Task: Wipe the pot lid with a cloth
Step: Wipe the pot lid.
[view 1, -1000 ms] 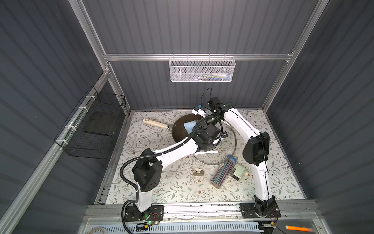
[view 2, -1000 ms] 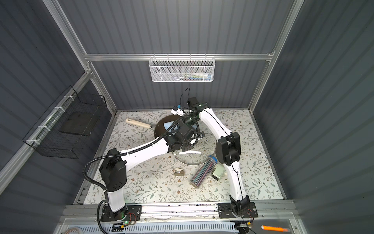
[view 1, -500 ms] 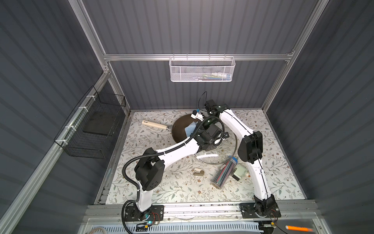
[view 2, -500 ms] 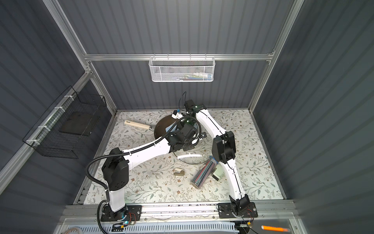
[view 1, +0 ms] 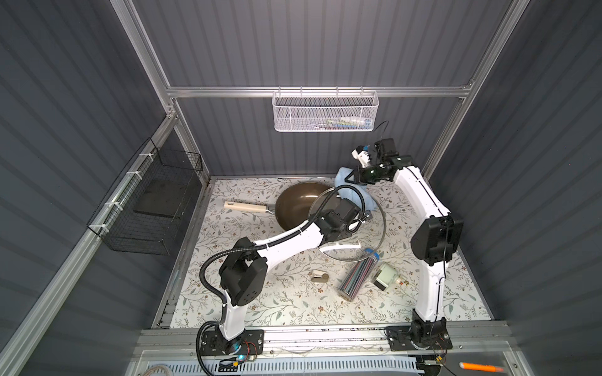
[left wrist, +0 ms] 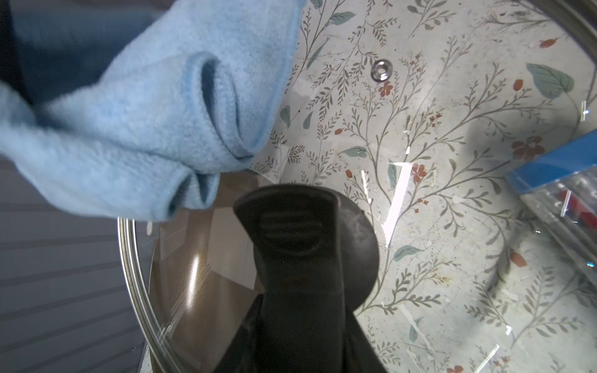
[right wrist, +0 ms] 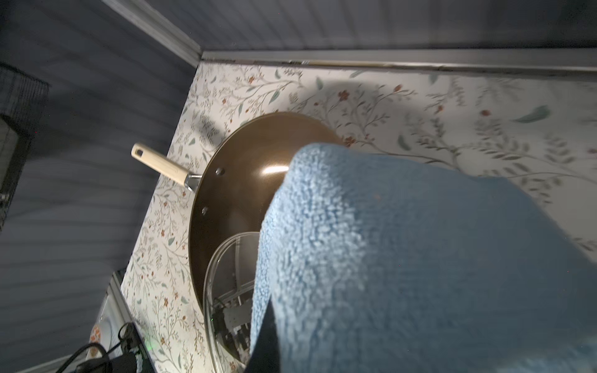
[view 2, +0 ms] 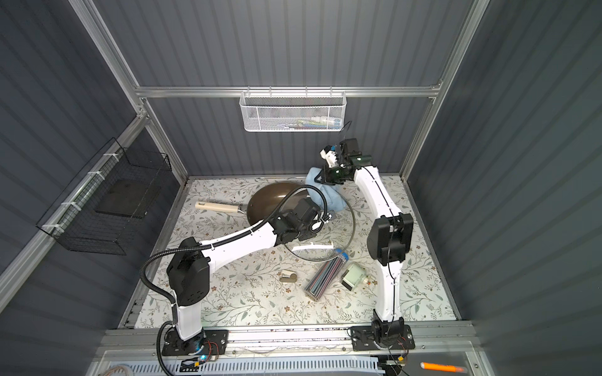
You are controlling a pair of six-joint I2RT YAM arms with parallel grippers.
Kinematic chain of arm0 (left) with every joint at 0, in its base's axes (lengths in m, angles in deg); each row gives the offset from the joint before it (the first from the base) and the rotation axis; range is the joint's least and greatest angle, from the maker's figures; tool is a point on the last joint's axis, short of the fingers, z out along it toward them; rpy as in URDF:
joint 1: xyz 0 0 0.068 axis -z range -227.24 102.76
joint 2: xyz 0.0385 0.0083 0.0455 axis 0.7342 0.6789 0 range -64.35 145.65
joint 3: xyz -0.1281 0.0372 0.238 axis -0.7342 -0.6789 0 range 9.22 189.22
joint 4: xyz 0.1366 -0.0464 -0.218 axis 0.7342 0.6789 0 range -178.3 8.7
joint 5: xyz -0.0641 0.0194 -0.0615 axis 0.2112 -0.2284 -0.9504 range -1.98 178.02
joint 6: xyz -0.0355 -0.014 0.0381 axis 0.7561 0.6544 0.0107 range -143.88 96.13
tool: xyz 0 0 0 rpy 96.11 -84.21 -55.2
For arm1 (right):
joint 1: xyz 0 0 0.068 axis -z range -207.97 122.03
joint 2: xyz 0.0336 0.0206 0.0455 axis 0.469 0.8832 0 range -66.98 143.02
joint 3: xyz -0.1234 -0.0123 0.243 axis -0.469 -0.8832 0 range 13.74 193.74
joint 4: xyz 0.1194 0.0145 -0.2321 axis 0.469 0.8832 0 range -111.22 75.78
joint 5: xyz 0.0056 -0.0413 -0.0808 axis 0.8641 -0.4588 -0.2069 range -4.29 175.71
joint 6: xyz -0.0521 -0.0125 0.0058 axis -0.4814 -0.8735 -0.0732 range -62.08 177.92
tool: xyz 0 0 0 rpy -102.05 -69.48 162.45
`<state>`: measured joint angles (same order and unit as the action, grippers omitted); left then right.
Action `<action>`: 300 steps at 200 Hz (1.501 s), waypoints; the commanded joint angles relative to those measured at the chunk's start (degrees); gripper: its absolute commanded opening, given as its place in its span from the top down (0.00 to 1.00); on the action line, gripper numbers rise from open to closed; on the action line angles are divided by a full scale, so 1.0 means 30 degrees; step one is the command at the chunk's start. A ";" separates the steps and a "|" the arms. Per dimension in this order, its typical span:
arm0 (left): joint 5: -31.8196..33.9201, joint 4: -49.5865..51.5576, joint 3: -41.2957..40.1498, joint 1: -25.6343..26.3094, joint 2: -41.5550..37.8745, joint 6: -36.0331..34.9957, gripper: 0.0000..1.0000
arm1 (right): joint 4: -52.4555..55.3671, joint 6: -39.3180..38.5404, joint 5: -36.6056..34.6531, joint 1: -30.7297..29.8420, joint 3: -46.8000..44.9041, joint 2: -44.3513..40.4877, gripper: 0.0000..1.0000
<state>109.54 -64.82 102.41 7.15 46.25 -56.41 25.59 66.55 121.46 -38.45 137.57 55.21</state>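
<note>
While the glass pot lid [view 1: 374, 242] stands tilted over the flowered table [view 1: 293, 299], its far edge overlapping the brown pan [view 1: 293, 208], the left gripper [left wrist: 290, 258] is clenched on the lid's black handle [left wrist: 355, 232] at its centre. The right gripper [view 1: 353, 175], raised near the back wall, is clamped on the light blue cloth [view 1: 365, 195], which hangs down against the lid's far rim. A bundle of straws [view 1: 356, 276] lies just beside the lid's near edge.
</note>
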 commanded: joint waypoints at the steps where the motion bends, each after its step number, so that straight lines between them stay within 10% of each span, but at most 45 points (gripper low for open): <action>1: 0.0888 -0.2830 0.1552 -0.0057 -0.0329 0.0677 1.00 | -0.0892 0.1032 0.0017 0.0056 -0.1143 -0.0243 1.00; 185: -0.0745 -0.2001 0.6860 -0.2618 0.1950 0.3952 1.00 | -0.4625 0.3346 -0.2017 0.0832 -1.1807 -0.7755 1.00; 300: -0.0909 -0.0623 1.1927 -0.2939 0.4776 0.6261 1.00 | -1.1594 1.0102 -0.1331 -0.3096 -1.5699 -0.9317 1.00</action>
<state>106.96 -58.50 132.18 -1.96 61.92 -40.72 -2.23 91.05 116.43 -45.14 93.53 28.81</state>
